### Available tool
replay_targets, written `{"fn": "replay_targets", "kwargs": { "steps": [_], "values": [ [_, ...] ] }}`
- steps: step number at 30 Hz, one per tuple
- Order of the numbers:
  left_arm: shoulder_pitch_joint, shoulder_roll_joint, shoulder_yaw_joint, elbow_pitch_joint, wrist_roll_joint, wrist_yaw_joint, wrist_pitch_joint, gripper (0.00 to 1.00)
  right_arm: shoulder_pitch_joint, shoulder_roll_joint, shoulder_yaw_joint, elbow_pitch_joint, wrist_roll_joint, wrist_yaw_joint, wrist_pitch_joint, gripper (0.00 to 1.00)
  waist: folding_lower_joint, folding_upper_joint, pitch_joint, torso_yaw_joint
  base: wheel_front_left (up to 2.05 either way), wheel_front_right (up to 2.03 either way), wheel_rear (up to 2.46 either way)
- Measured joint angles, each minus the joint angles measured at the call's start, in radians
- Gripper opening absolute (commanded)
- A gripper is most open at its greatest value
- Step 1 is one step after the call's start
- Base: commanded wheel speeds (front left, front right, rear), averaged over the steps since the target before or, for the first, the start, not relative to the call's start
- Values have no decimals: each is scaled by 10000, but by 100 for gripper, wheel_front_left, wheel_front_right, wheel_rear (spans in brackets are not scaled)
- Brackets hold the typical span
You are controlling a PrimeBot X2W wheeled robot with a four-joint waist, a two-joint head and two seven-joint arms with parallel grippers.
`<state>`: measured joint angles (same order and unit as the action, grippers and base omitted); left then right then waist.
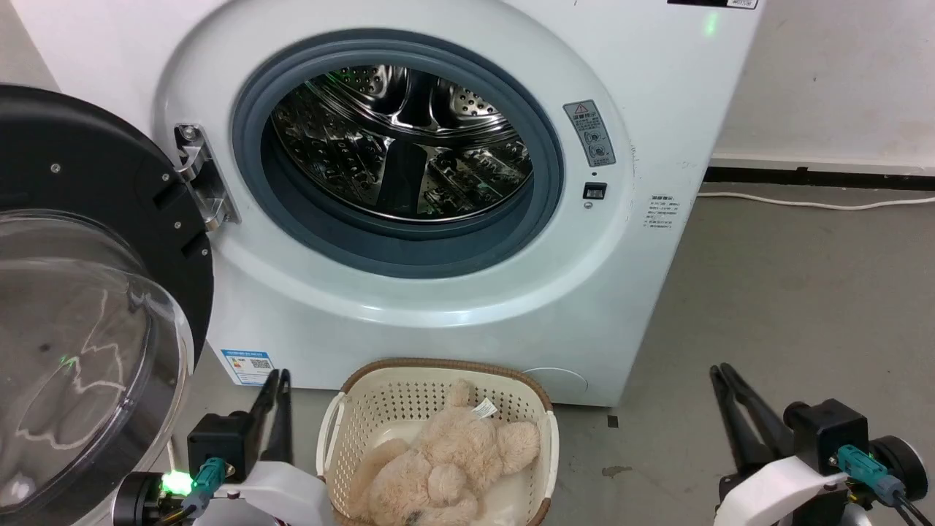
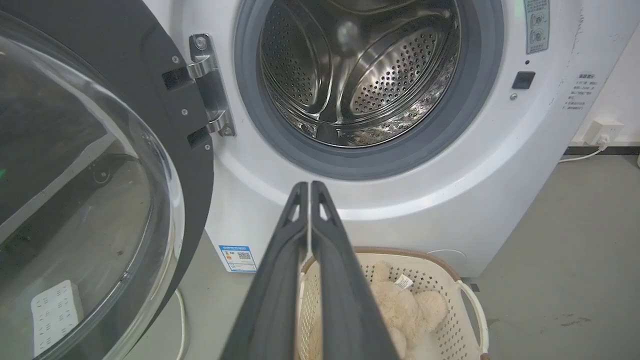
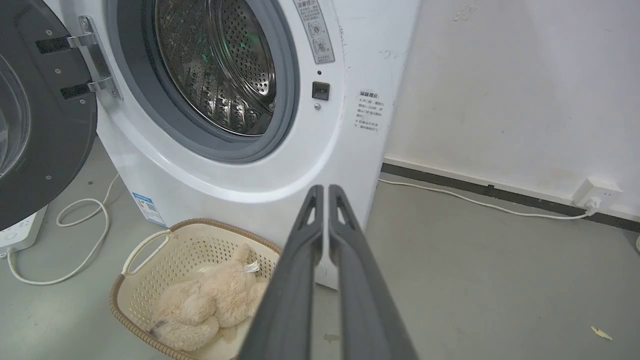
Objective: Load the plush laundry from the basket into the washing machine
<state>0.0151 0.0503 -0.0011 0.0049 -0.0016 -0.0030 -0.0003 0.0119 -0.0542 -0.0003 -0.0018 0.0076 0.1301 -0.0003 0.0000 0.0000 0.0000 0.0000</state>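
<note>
The plush laundry (image 1: 445,460), a fluffy cream bear, lies curled up in the basket (image 1: 398,400). A small white tag (image 1: 484,408) sticks up from the bear. The basket sits on the grey floor (image 1: 789,292), just in front of the washing machine (image 1: 643,292). The machine's round door (image 1: 95,219) is swung wide open to the left, so you can look right into the shiny drum (image 1: 402,139) with its many little holes. The left fingers (image 1: 279,380) stand just beside the basket's left side and point up at the machine. They are pressed together and hold nothing. The right fingers (image 1: 722,376) stand well apart from the basket, out over the floor on the right. They are pressed together too, with nothing between them. A white cord (image 1: 803,201) runs along the floor by the wall (image 1: 840,73).
</note>
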Motion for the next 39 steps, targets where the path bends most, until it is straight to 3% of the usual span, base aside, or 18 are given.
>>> {"fn": "replay_targets", "kwargs": {
  "steps": [22,39],
  "values": [
    [1,-2,-650,393,-255,98,-297,100,25,0,-255,-65,441,0,-297,100,2,0,301,-239,0,0,0],
    [-943,-2,-1505,2178,-543,90,-466,100,-12,0,-293,4,1080,-2,-648,100,3,0,1334,-921,0,0,0]
  ]
}}
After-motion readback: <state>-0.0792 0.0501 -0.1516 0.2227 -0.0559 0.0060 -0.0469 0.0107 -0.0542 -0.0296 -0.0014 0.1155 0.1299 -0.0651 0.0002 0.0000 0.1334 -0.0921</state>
